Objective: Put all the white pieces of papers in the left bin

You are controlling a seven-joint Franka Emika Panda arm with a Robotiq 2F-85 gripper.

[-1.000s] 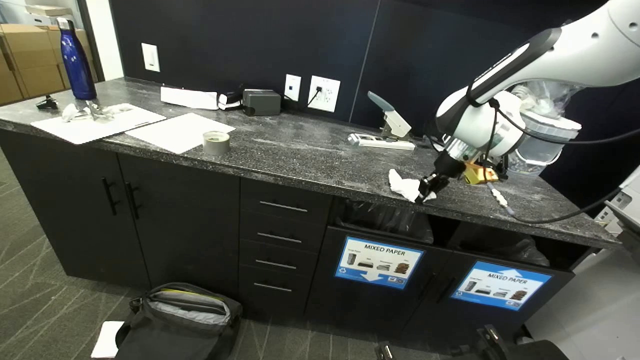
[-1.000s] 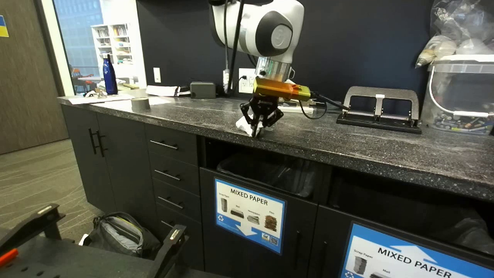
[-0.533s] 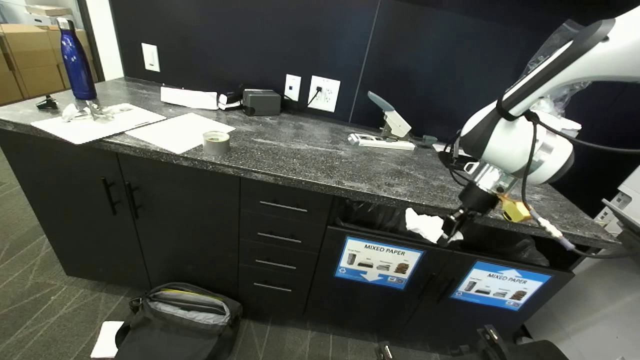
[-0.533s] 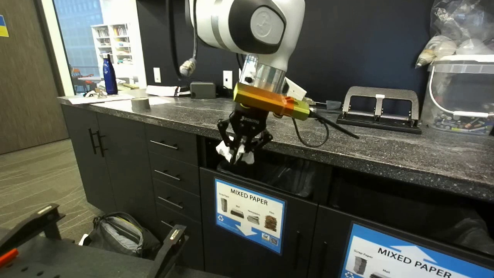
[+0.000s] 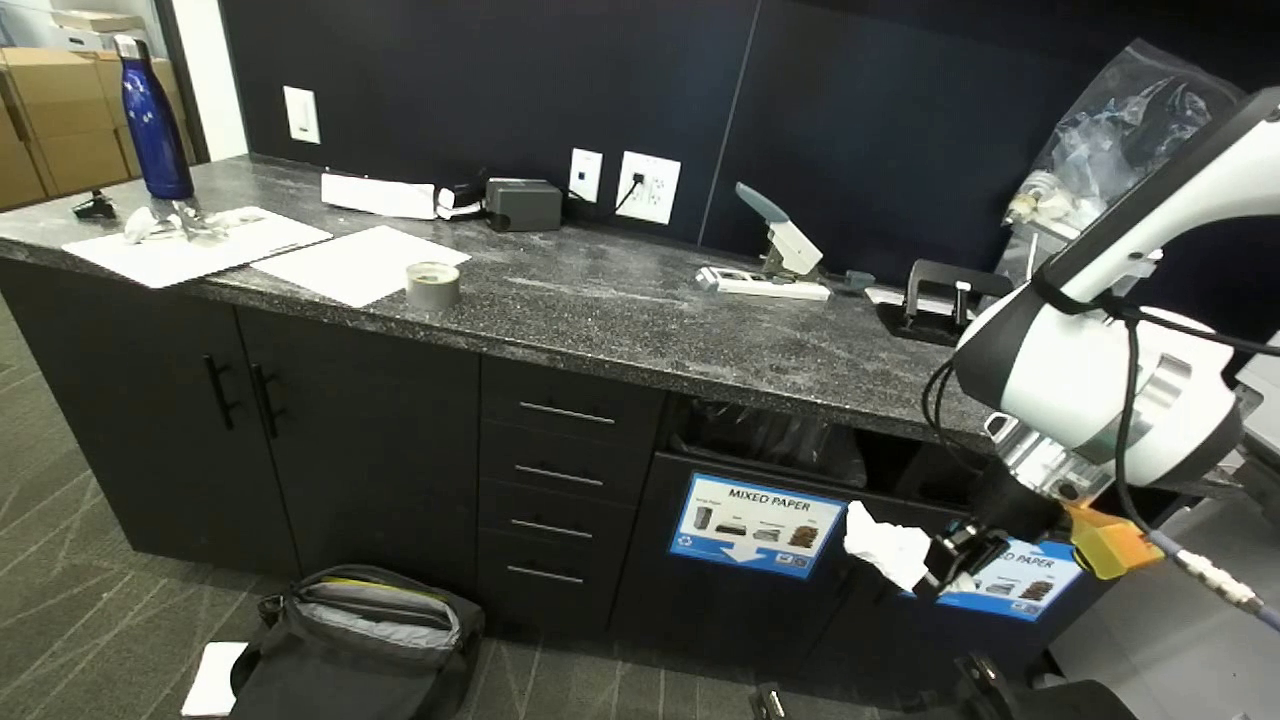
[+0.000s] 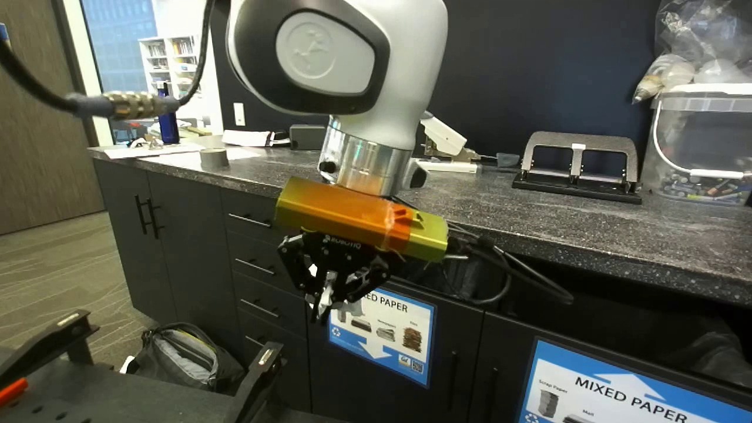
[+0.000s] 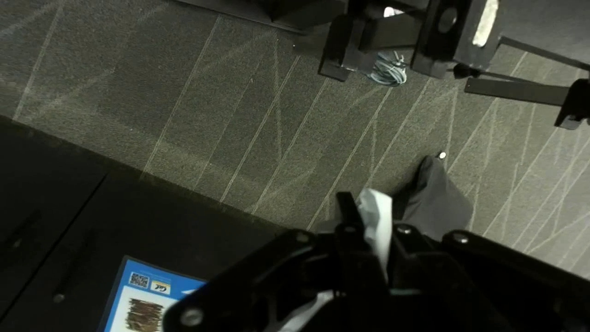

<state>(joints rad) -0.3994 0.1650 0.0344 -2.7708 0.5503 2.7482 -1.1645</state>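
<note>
Bright window [image 6: 120,50], sheen on countertop [image 6: 267,167], dim wrist view, blurred gripper [image 7: 372,214]

A white-and-black robot arm [image 6: 411,76] is hanging bent downward, its silver wrist [image 6: 364,161] leaning; the black claw [image 6: 321,311] is pointing down, fingers [image 7: 349,212] pinching together.

I list: gripper [image 6: 321,314] of my own, one; crumpled white paper [image 5: 885,545] held in it, one piece; left bin [image 5: 720,612] and twin bin [image 5: 875,640], making two; blue-framed signs [image 5: 757,525], two; drawers [image 5: 570,450], four; cupboard doors [image 5: 370,420], two. On the worktop [image 5: 600,305] I count blue bottle [image 5: 155,130], one; tape roll [image 5: 432,290], one; stapler [image 5: 793,247], one; hole punch [image 6: 578,141], one; clear bucket [image 6: 705,144], one. I enter besides: wall plates [image 5: 664,190], three; dark bag [image 5: 350,660] on the floor [image 5: 90,600], one.
</note>
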